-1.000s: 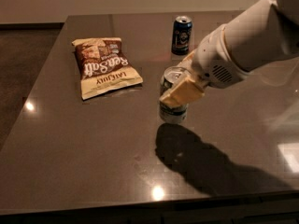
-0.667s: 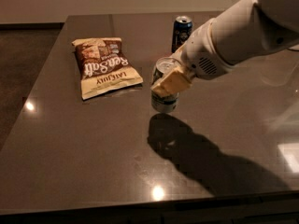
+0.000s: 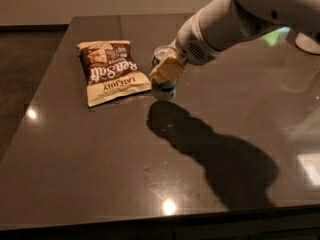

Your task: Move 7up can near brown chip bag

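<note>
Item 1: gripper (image 3: pixel 169 68). Its jaws are closed around the 7up can (image 3: pixel 164 88), with one tan finger (image 3: pixel 165 70) lying across the side facing us. The other finger is hidden behind the can. It stands just right of the brown chip bag (image 3: pixel 111 71).

Item 2: 7up can. Upright in the grasp, shiny top showing above the finger, it sits just beside the bag's right edge, level with the bag's lower half. We cannot tell whether its base rests on the table (image 3: pixel 90 164) or hangs slightly clear of it, nor whether it touches the bag.

Item 3: brown chip bag. It lies flat, its printed face up, and it has not shifted over the last second.

Item 4: arm (image 3: pixel 225 21). White, it reaches in from the upper right of the bag, and its shadow (image 3: pixel 215 154) falls on the table to the bag's lower right.

Change noted: a second ago the held can stood well right of the bag with bare table between them. That gap has closed steadily, and only a sliver remains.

Assessment: we judge the carry all but done, since the can is already near the bag. What remains is to settle it on the table if it is still raised, open the jaws, and draw away without nudging can or bag.
</note>
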`<move>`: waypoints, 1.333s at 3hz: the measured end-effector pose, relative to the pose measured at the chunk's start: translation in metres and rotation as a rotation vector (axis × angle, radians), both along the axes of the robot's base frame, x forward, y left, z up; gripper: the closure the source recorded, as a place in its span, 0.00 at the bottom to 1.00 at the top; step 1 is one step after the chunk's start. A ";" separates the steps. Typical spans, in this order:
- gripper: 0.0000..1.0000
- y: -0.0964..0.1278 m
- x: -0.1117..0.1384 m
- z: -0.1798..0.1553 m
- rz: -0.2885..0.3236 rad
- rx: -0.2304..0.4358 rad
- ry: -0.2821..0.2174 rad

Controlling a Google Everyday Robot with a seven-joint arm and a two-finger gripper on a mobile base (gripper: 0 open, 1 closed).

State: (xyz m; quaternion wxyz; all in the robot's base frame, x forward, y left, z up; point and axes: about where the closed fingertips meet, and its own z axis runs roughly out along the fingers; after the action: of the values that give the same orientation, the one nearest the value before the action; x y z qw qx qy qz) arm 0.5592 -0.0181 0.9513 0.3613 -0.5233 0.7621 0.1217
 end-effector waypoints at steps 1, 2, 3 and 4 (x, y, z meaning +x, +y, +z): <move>1.00 0.005 0.025 -0.012 -0.007 -0.014 0.017; 1.00 0.007 0.040 -0.023 -0.013 -0.032 0.037; 1.00 0.007 0.049 -0.034 -0.014 -0.045 0.063; 0.82 0.005 0.052 -0.041 -0.029 -0.050 0.077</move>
State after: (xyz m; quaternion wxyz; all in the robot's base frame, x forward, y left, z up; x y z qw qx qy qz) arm 0.6111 -0.0129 0.9105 0.3201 -0.5159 0.7859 0.1172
